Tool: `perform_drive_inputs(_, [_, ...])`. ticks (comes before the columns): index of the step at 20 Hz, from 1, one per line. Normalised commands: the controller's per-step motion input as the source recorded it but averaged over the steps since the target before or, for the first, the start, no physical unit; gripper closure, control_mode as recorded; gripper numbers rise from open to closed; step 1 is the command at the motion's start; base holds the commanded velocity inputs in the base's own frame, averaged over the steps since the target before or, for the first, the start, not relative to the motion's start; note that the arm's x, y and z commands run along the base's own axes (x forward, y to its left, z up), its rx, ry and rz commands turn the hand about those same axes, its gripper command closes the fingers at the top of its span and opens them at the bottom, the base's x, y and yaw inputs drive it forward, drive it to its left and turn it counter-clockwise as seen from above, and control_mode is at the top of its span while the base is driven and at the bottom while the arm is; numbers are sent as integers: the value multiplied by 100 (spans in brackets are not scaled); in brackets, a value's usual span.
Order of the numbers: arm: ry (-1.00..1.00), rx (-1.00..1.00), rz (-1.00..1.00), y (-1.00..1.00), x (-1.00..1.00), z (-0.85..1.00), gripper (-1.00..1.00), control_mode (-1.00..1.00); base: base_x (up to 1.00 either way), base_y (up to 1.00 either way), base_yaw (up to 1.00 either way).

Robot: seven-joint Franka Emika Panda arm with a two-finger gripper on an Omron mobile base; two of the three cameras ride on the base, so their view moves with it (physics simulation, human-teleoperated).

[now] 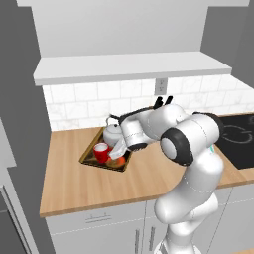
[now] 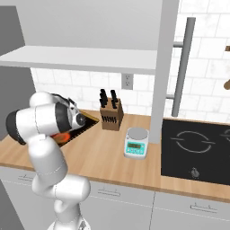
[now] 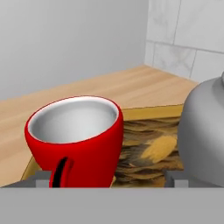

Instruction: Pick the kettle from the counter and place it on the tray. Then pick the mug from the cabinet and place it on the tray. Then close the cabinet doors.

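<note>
I have the small bright red cylindrical mug standing upright on the flat rectangular tray with the dark, gold-patterned inside and thin tan wooden rim, and the squat silver-white metal kettle sits on the same tray just to the mug's right in the hand view. From the left base view the mug is at the near left part of the tray, with the kettle behind it toward the tiled wall.

The two-finger gripper is low over the tray, its jaws spread wide with a tip either side of the mug; nothing is clamped, so I judge the mug released and both placements done.

What is left, as I read it, is the light-grey cabinet door with its long silver bar handle, standing open at the right of the long light-brown wooden countertop.

The risk now is the way out: the tips straddle the mug, so a sideways pull or an early wrist turn could clip it and tip it into the kettle (they stand close together). A straight lift first looks safest. Swinging right, the arm also passes the brown knife block and the small white kitchen scale.
</note>
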Motion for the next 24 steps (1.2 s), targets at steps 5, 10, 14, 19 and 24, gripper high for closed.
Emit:
perform_drive_inputs(5, [0, 5, 1, -2, -9, 18, -100, -100, 0, 0, 0])
perform_drive_inputs(10, [1, 1, 2, -12, -3, 3, -100, -100, 0, 0, 0])
perform_drive_inputs(14, [-3, 8, 6, -16, -31, 41, -100, -100, 0, 0, 0])
perform_drive_inputs(19, [3, 5, 9, -3, -68, 60, -100, -100, 0, 0, 0])
perform_drive_inputs(24, [29, 0, 1, 0, -54, 77, -100, -100, 0, 0, 0])
